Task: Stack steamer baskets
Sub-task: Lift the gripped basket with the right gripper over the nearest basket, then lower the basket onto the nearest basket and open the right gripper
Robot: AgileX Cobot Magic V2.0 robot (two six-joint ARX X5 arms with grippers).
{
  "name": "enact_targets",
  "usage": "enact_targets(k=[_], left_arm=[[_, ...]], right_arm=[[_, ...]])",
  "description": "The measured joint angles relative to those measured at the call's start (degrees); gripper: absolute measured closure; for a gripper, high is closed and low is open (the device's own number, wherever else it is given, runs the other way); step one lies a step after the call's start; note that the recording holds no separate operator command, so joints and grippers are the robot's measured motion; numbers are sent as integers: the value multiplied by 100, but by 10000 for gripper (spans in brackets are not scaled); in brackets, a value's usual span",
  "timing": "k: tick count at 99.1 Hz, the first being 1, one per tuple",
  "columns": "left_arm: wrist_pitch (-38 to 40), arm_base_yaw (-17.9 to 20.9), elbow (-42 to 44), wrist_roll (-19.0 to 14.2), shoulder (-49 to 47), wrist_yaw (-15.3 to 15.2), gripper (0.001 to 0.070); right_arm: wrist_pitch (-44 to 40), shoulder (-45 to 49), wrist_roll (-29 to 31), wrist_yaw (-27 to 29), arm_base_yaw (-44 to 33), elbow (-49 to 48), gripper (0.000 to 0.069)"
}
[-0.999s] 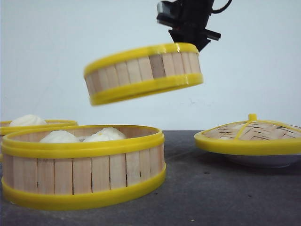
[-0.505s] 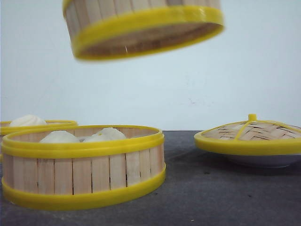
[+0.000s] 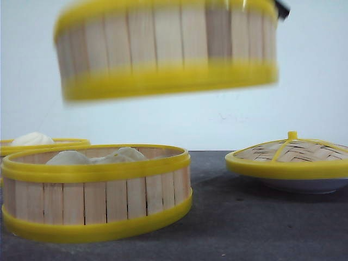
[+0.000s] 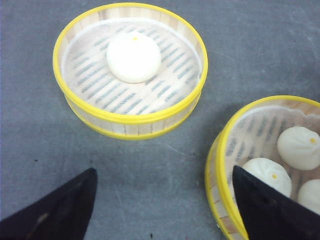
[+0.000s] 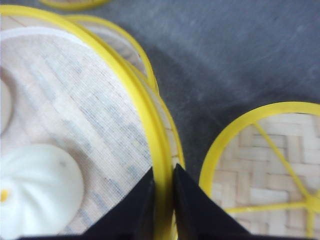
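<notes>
Dark grey tabletop [image 3: 261, 228]. Right gripper [image 5: 162, 200] pinching rim of raised slatted yellow-banded steamer basket [image 3: 166, 49], above bun-filled slatted basket [image 3: 95, 190]. Left gripper [image 4: 165, 210] spread, empty, near it.

Soft even daylight, faint shadows, raised steamer basket [image 3: 168, 51] motion-blurred, wrist views slightly soft

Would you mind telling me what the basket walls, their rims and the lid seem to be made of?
Near steamer basket: walls look like matte pale wood or bamboo, in separate vertical slats. Its yellow rim looks smooth, uniform, probably plastic. The domed lid shows a herringbone weave, likely bamboo strips.
</notes>
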Motion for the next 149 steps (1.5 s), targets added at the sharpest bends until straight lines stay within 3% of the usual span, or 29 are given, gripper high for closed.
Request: enact_targets(k=[42, 96, 149], left_arm=[[0, 0, 0, 0, 0, 2, 190], [2, 0, 0, 0, 0, 2, 190], [7, 0, 0, 0, 0, 2, 190]], right_arm=[[1414, 675, 223, -7, 494, -17, 658], [1985, 1178, 509, -2, 503, -17, 658], [1912, 1519, 601, -15, 507, -17, 658]])
